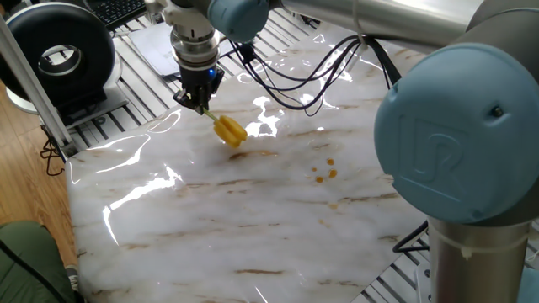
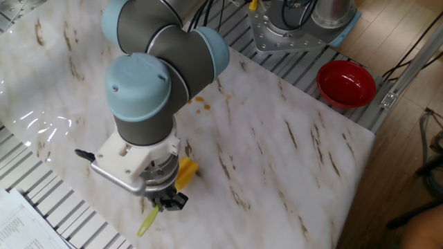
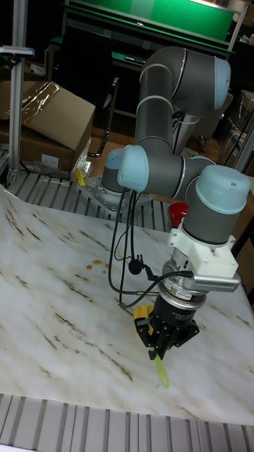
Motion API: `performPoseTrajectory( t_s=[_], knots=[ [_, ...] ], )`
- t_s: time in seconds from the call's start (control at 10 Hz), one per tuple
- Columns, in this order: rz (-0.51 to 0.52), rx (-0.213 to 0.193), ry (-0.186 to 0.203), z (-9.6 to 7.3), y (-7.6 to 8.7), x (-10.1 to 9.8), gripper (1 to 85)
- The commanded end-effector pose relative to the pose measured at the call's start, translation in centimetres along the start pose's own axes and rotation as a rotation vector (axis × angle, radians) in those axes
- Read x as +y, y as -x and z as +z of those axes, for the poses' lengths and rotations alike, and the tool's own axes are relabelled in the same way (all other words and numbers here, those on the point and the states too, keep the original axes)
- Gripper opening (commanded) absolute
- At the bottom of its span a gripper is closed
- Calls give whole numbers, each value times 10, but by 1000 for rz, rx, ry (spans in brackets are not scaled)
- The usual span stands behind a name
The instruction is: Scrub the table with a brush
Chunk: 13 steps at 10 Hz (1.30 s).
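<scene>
The brush [image 1: 228,130] has a chunky yellow bristle head pressed on the marble-look table [image 1: 253,227], with its thin pale handle running up into my gripper [image 1: 199,104]. My gripper is shut on that handle. In the other fixed view the yellow head [image 2: 185,173] peeks out beside the wrist and the handle tip [image 2: 148,223] sticks out below the gripper [image 2: 164,203]. The tall fixed view shows the gripper [image 3: 161,345] near the table's front edge, the handle end [image 3: 162,373] pointing down. Small orange stains [image 1: 324,172] lie to the right of the brush head.
A red bowl [image 2: 346,84] sits off the table's far corner on the slatted frame. A black round device [image 1: 59,55] stands at the left beside a metal post. Black cables [image 1: 295,80] trail over the table behind the gripper. A cardboard box [image 3: 46,116] is in the background.
</scene>
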State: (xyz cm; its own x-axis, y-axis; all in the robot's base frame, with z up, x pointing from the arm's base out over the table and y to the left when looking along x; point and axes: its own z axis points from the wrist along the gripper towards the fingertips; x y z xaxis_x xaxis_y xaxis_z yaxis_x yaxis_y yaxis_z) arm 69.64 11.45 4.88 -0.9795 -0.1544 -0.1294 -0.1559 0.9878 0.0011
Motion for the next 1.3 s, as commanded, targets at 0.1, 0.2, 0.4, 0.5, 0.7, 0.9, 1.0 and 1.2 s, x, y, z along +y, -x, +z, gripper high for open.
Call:
performPoseTrajectory(
  t_s=[0.1,0.2,0.4,0.5,0.7,0.9,1.0,1.2],
  knots=[
    [11,-16,18,-1,5,3,10],
    [2,-16,15,-1,4,3,10],
    [8,-16,28,-1,4,6,10],
    [-2,-39,36,-2,10,8,10],
    [8,-67,56,-2,18,13,10],
    [71,-93,32,-2,25,6,10],
    [71,-113,40,-3,30,8,10],
    [64,-137,45,-4,36,9,10]
  ],
)
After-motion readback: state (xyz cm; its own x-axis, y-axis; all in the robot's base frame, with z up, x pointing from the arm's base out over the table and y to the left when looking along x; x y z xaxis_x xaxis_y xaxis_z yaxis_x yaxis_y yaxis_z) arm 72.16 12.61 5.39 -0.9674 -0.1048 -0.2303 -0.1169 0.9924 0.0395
